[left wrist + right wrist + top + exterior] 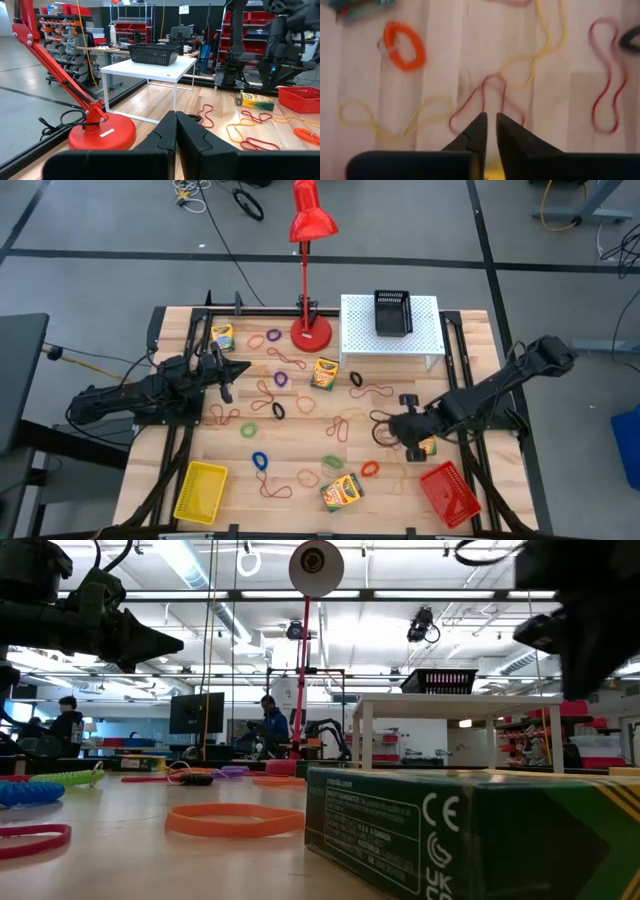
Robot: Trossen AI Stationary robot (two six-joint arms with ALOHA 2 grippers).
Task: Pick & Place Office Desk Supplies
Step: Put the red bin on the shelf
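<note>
- A workshop with shelving and benches lies beyond a slatted wooden table [300, 445]; on it stand a red desk lamp [311, 330] and a white perforated stand [360, 330] carrying a black basket [392, 312], with a yellow bin [200, 490] and a red bin [450, 493] at the near corners.
- Rubber-band loops lie scattered across the table, among them a red loop [485, 97], a yellow loop [530, 60] and an orange coil [404, 45]; crayon boxes sit apart, one [325, 372] near the lamp base, another [341, 492] at the near edge.
- The right gripper [489, 125] hovers over the red loop, fingers parted by a narrow slit, gripping nothing.
- The left gripper [176, 131] waits on the left side, clenched and empty.
- The loops look light, limp and flat-lying, so pinching a strand that crosses the gap seems best; the boxes look stiff, best gripped across their narrow sides.
</note>
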